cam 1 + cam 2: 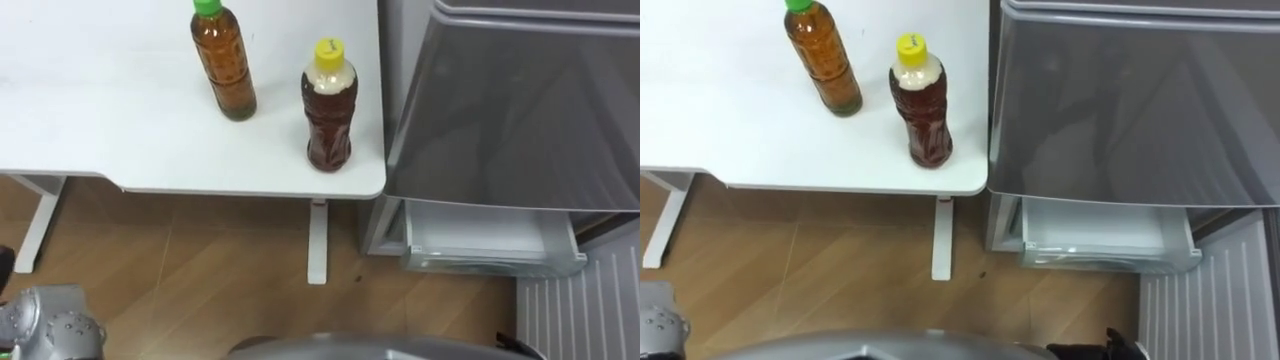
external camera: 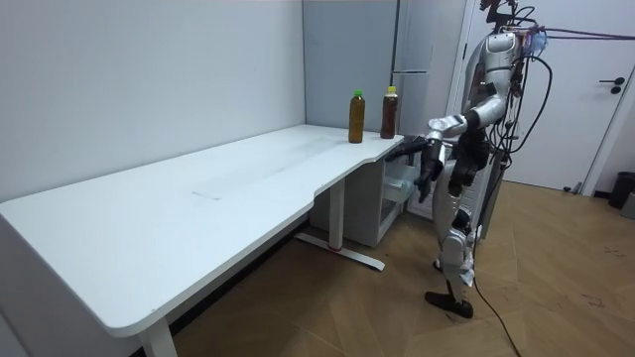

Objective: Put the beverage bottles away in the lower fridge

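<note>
Two tea bottles stand near the right end of the white table (image 1: 120, 150). The one with a green cap (image 1: 223, 60) is farther back; the one with a yellow cap (image 1: 329, 105) stands close to the table's right edge. Right of the table is the grey fridge (image 1: 520, 100). Its lower compartment stands open, with a white drawer (image 1: 490, 235) showing under the upper door. In the room view I stand at the table's corner before the fridge, and my left hand (image 2: 417, 155) is held out low with relaxed fingers, holding nothing. A dark bit of my right hand (image 1: 1125, 348) shows at the bottom edge.
The ribbed white inside of the open lower door (image 1: 575, 310) stands at the lower right. White table legs (image 1: 318, 245) rise from the wooden floor (image 1: 200, 270) under the table's edge. My left wrist (image 1: 50, 325) is at the lower left corner.
</note>
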You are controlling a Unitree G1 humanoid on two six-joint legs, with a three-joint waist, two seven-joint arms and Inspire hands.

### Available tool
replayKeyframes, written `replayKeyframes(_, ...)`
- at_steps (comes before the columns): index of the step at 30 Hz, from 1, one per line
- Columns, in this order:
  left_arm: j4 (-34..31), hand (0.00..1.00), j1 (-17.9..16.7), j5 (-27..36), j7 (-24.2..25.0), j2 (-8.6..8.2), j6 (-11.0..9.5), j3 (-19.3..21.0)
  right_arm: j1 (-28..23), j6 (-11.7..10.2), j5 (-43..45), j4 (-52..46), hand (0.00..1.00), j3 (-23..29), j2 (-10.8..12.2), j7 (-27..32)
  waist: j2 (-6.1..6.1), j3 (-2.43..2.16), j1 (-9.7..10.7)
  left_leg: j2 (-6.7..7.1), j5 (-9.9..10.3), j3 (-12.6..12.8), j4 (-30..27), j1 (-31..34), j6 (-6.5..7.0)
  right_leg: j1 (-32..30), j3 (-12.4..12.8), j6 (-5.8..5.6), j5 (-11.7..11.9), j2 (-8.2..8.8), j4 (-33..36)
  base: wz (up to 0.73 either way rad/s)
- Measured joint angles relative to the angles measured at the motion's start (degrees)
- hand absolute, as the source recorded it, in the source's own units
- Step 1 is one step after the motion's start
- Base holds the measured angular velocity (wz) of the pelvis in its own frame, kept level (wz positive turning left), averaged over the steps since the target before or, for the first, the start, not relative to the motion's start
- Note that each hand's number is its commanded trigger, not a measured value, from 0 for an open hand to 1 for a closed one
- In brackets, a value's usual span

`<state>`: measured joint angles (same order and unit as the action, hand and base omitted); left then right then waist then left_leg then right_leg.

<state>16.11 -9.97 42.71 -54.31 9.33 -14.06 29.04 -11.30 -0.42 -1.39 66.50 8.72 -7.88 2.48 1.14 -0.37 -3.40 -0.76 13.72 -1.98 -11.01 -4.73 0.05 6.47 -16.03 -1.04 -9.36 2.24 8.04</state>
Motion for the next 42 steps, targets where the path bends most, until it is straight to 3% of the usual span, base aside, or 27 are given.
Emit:
replayKeyframes(5,-10.6,0.00,-0.1,-13.2,0.2,0.20,-0.3,0.2,-0.4,-0.9,1.4,0.5,0.00,0.4,0.0,-0.3,0.00,0.03,-0.1,0.06,0.0,0.0,-0.3,-0.1,0.02,0.0,0.1,-0.01,0.0,0.05,-0.1,0.00)
replayKeyframes(7,-14.8,0.00,-0.1,-15.6,1.3,0.49,-0.3,0.2,-0.3,-1.0,1.8,1.2,0.00,0.4,-0.3,-0.8,0.14,0.04,-0.1,0.09,0.0,-0.1,-0.3,-0.1,0.02,0.1,0.1,-0.02,0.0,0.07,-0.1,0.00)
replayKeyframes(11,-22.6,0.00,0.1,-19.4,3.7,0.71,-0.2,0.0,0.1,-1.0,2.2,3.4,0.00,0.4,-0.9,-0.9,0.69,0.30,0.3,0.16,0.0,-0.3,-0.3,0.1,0.02,0.1,0.2,-0.09,-0.1,0.09,-0.1,0.00)
replayKeyframes(15,-30.7,0.00,0.1,-23.8,7.2,0.89,-0.3,-0.5,0.2,-1.1,2.2,4.8,0.00,0.3,-1.6,-2.7,0.46,0.68,0.6,0.27,0.0,-0.3,-0.3,0.0,0.03,0.2,0.1,-0.20,-0.1,0.21,0.0,0.01)
replayKeyframes(20,-37.7,0.00,0.0,-24.2,15.2,0.93,0.0,-5.8,2.5,-0.7,2.7,9.6,0.00,-0.7,-2.0,-4.0,0.11,1.21,2.1,0.52,-0.1,-0.7,-0.7,0.1,0.21,0.3,0.1,-0.35,-0.2,0.35,-0.1,0.03)
replayKeyframes(27,-40.2,0.00,0.9,-24.2,29.1,0.90,1.7,-11.8,3.5,-0.8,9.6,9.0,0.00,-0.7,-1.9,-5.1,-0.28,1.15,3.6,0.54,-0.1,-0.2,-0.4,0.2,0.24,-0.1,0.6,-0.43,-0.3,0.35,-0.1,-0.03)
replayKeyframes(32,-40.9,0.00,3.5,-24.1,38.2,0.90,5.3,-15.4,4.6,-0.1,11.4,9.0,0.00,-1.3,-1.9,-5.3,-0.42,1.01,3.9,0.49,-0.1,0.0,-0.4,0.3,0.24,-0.6,1.6,-0.42,-0.3,0.35,0.3,-0.05)
replayKeyframes(38,-42.2,0.00,4.2,-24.2,46.3,0.91,7.5,-18.1,5.8,1.2,11.7,9.0,0.00,-1.3,-2.0,-6.3,-0.34,0.56,5.1,0.47,-0.1,0.1,-0.7,0.3,0.25,-0.7,2.0,-0.42,-0.3,0.42,0.8,0.00)
replayKeyframes(42,-42.2,0.00,4.2,-24.2,49.6,0.90,9.2,-19.2,6.1,1.3,11.1,9.1,0.00,-1.3,-2.0,-6.2,-0.31,0.51,5.2,0.41,-0.2,0.2,-0.8,0.2,0.35,-0.7,2.0,-0.39,-0.2,0.38,1.0,0.00)
